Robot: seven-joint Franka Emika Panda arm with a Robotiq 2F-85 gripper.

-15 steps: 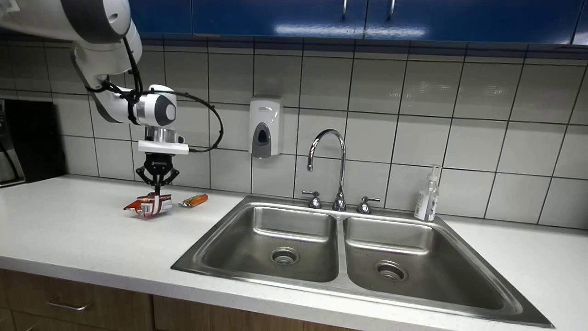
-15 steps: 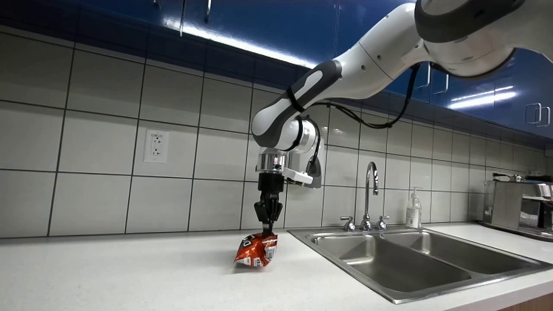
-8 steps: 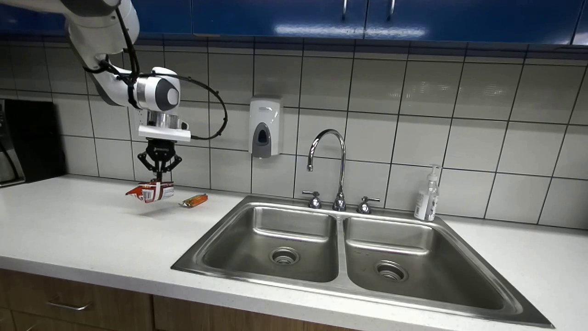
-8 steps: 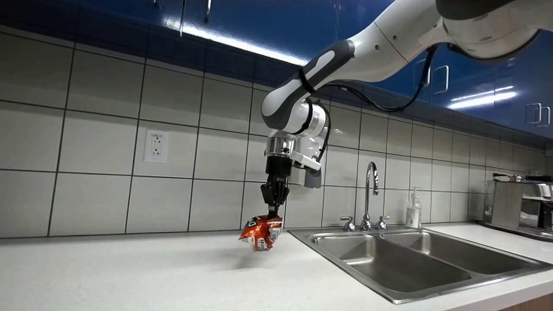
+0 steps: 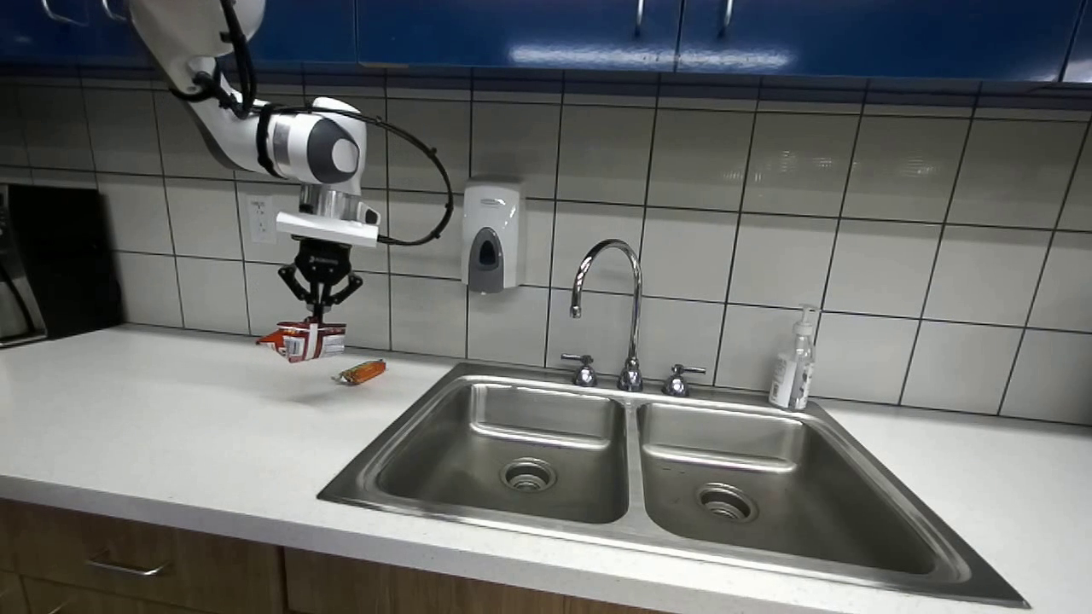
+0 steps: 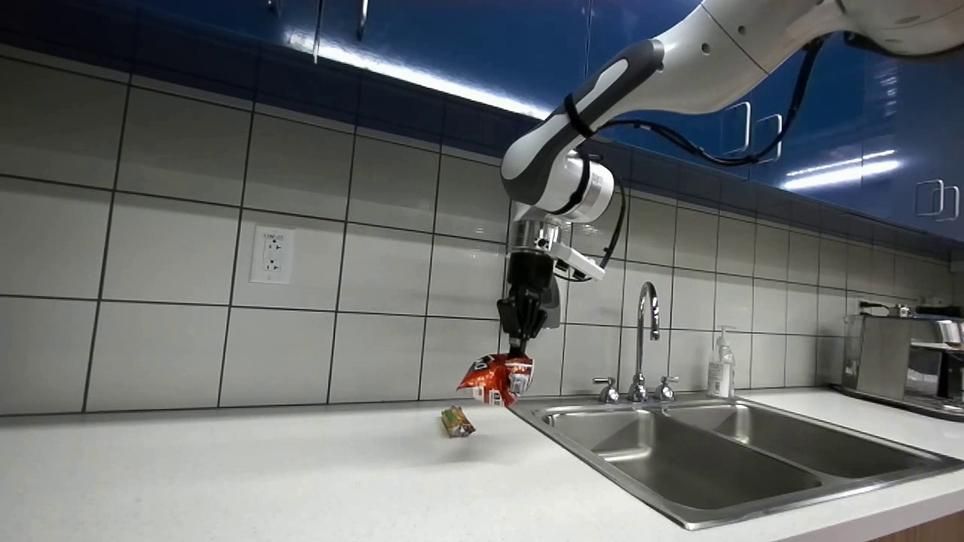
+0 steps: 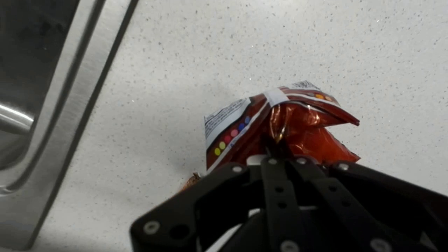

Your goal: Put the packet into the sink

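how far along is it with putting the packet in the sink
Done: the packet looks grasped, pinched in the gripper and held clear of the counter. In hand: the transfer; in the wrist view the packet shows over the counter, beside the sink. Left: bringing it over the sink and releasing it.

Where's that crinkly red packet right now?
The packet hangs in the gripper, above the counter. In an exterior view, it's left of the sink, up and left from the small orange item.
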